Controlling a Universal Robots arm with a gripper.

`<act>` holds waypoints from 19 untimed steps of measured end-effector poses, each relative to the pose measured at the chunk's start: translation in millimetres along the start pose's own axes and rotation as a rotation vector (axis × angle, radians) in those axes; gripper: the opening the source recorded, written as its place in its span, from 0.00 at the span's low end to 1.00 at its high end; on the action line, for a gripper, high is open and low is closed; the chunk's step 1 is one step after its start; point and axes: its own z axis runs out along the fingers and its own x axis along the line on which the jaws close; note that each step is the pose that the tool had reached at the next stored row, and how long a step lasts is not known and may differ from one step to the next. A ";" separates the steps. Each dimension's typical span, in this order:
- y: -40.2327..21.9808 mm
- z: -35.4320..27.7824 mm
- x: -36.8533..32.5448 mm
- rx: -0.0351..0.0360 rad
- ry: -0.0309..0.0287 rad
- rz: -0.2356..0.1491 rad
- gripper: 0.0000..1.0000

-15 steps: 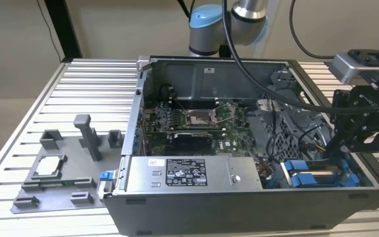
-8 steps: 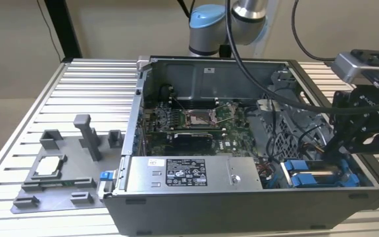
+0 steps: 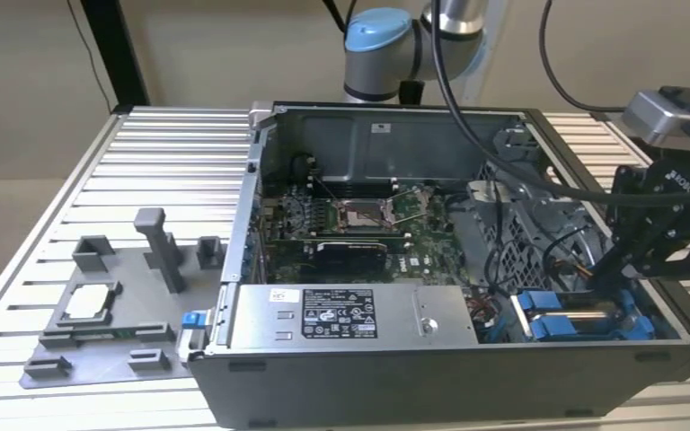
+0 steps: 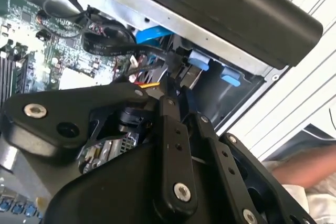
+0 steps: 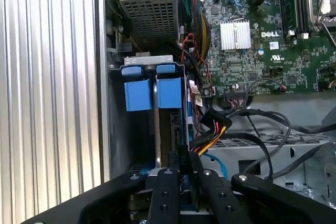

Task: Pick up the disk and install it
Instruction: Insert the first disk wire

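The disk sits low in the drive bay at the corner of the open computer case, at the exterior view's lower right. Only a strip of silver metal shows there, between bright blue plastic rails. The case wall cuts off the rest.

In the first wrist view, two smooth, square blue plastic tabs stand side by side at the mouth of the bay, with a thin bright metal edge running down between them. Shadow swallows what lies below them, so I cannot tell how deep the drive sits.

The gripper is black, built of jointed bars with round bolt heads. It reaches down into the bay just beside the blue rails. In both wrist views its own linkage blocks the spot where its tip meets the bay. The claw is closed, but whether it is clamped on the drive cannot be told.

A bundle of black, red and yellow cables loops across the bay and hides part of its perforated metal cage. Beyond lies the green motherboard, carrying a small finned silver heat sink. A grey power supply box with a white label fills the case's near side.

The case rests on a ribbed aluminium table. On the exterior view's left, a matte grey plastic fixture holds a small square chip. A blurred shape at the corner of the second wrist view may be a person's arm.
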 end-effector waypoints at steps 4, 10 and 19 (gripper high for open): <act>-2.9 0.0 -0.4 -0.0167 0.0016 0.000 0.00; -12.5 0.5 -1.2 -0.0354 0.0034 -0.001 0.00; -21.3 4.5 -2.3 -0.0873 0.0075 0.003 0.00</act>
